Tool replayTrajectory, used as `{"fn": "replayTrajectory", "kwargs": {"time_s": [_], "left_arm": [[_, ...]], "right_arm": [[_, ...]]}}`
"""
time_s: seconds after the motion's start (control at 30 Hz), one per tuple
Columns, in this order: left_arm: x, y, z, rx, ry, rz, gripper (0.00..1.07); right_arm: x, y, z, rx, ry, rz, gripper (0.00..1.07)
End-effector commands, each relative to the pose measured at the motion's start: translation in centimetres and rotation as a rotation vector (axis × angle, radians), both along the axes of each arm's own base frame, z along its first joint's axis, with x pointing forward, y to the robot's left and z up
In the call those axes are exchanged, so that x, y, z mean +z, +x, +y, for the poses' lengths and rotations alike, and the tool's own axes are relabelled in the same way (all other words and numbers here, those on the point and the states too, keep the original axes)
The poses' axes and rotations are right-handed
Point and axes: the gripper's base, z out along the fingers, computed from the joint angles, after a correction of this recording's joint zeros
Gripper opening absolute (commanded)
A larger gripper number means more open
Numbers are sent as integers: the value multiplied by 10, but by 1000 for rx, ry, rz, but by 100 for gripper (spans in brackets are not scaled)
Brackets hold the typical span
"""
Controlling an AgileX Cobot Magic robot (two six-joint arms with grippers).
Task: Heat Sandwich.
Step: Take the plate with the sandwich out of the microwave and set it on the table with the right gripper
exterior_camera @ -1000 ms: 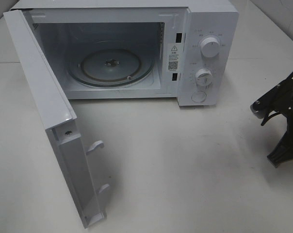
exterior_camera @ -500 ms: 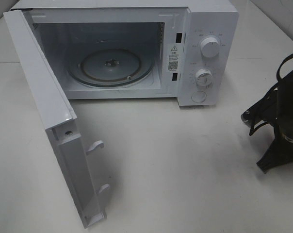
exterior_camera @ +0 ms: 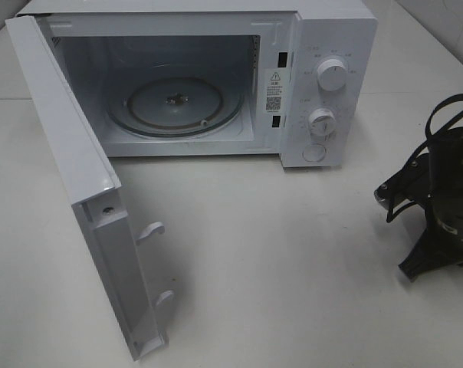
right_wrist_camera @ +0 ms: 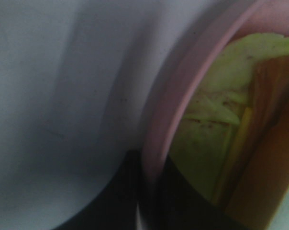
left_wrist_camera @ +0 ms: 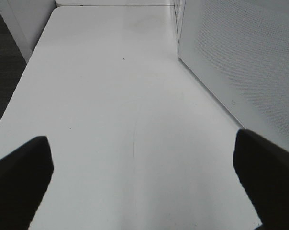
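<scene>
The sandwich [right_wrist_camera: 216,139], yellowish-green with an orange patch, lies on a salmon-pink plate [right_wrist_camera: 183,96] that fills the right half of the right wrist view. My right gripper [right_wrist_camera: 148,199] is shut on the plate's rim, a dark finger on each side of it. In the exterior high view the right arm [exterior_camera: 435,218] sits at the table's right edge, and plate and sandwich are hidden there. The white microwave [exterior_camera: 331,31] stands at the back with its door [exterior_camera: 63,153] swung wide open and its glass turntable [exterior_camera: 174,103] bare. My left gripper [left_wrist_camera: 144,187] is open over bare table beside the door.
The open door juts far toward the front left. White tabletop [exterior_camera: 293,261] spreads between the microwave front and the right arm. The control panel with two knobs [exterior_camera: 323,96] is on the microwave's right side. The table's left edge [left_wrist_camera: 20,96] shows in the left wrist view.
The right arm has come further into the exterior high view, moving left and toward the front. The microwave and door have not moved.
</scene>
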Motion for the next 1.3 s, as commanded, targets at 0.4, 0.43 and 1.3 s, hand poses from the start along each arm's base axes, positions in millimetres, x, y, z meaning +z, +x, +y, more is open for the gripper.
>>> {"fn": "replayTrajectory", "kwargs": {"time_s": [0.4,0.43,1.3], "left_arm": [[0,-4,-1,2,-8,-34,98],[0,-4,-1,2,-8,-34,98],[0,-4,-1,2,-8,-34,98]], "right_arm": [[0,0,-3,-7,-19,2,18],[1,0,-3,-17,-12,0,24],[74,-21,9,-45,270,-108,61]]}}
